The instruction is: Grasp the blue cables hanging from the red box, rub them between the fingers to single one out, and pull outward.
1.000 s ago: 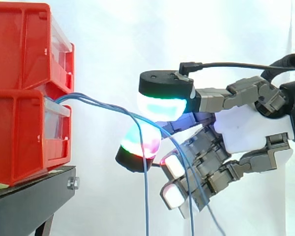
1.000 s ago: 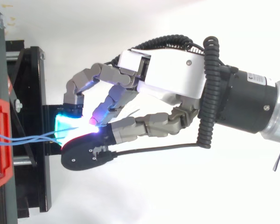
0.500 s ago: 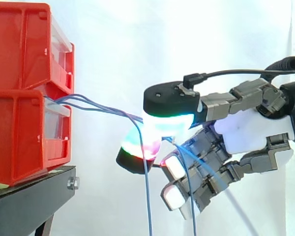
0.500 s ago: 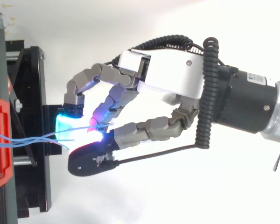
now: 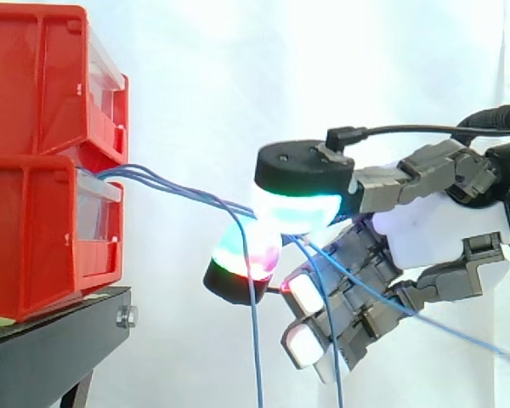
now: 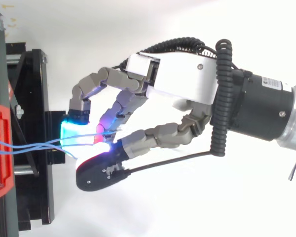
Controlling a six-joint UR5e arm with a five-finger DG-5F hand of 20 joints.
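Lower red box (image 5: 34,238) is the reference, with a second red box (image 5: 42,76) stacked directly on top of it; both sit on a black stand (image 5: 51,340) in front of a white curtain (image 5: 238,85). The blue cables (image 5: 178,191) leave the top front edge of the lower red box as a few thin strands and run away from it in a shallow downward slope, close together but not fully bunched. The hand (image 5: 425,234) is out in front of the box, clear of it, palm toward it. It is closed in a pinch on the cables: one fingertip (image 5: 297,208) glowing cyan-green presses down from above, and another (image 5: 246,255) glowing green and red sits below it, on the box side. The strands pass between the two pads. The other fingers are curled under, lower and farther from the box, with white pads, and I cannot tell if they touch any strand. Past the pinch the strands part: one drops straight down in front of the lower pad, one curves down past the curled fingers, and one runs outward and downward, away from the box, across the fingers. In the top view the cables (image 6: 29,145) leave the box (image 6: 2,148), cross over the stand (image 6: 37,123), and pass between the glowing pads of the hand (image 6: 187,84).
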